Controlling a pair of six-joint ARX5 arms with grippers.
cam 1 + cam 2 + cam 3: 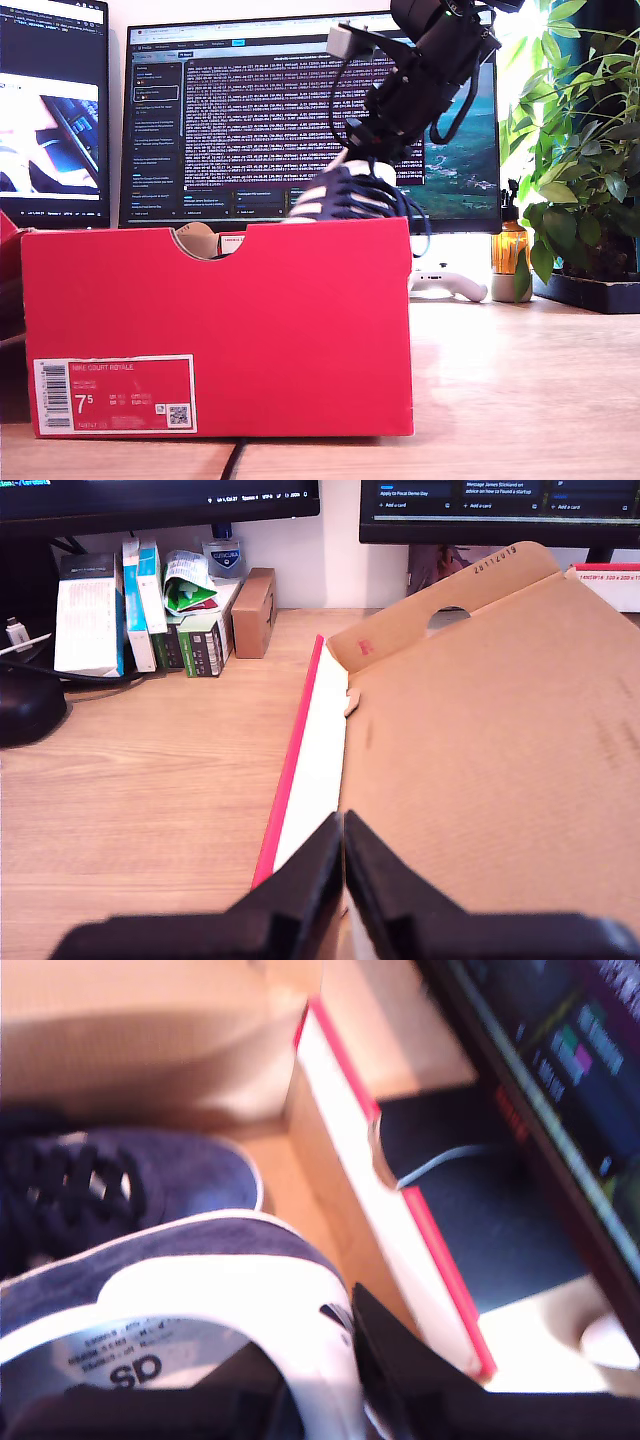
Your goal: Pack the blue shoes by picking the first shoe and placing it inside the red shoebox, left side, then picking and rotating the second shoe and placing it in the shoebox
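While the red shoebox (220,330) fills the exterior view's left and middle on the desk (520,390), its size label facing the camera, you can see my second gripper (365,160) just above its rim toward the exterior view's right, clamped on the heel collar of the second blue shoe (345,195). That shoe hangs tilted, partly below the rim. Look along that gripper and you find its fingers (400,1370) pinching the white lining, with the first blue shoe (120,1185) already lying in the box just beyond and beneath the held one. My first gripper (343,880) has its jaws pressed together on nothing, hovering over the box's brown inner flap (480,740) beside the red edge.
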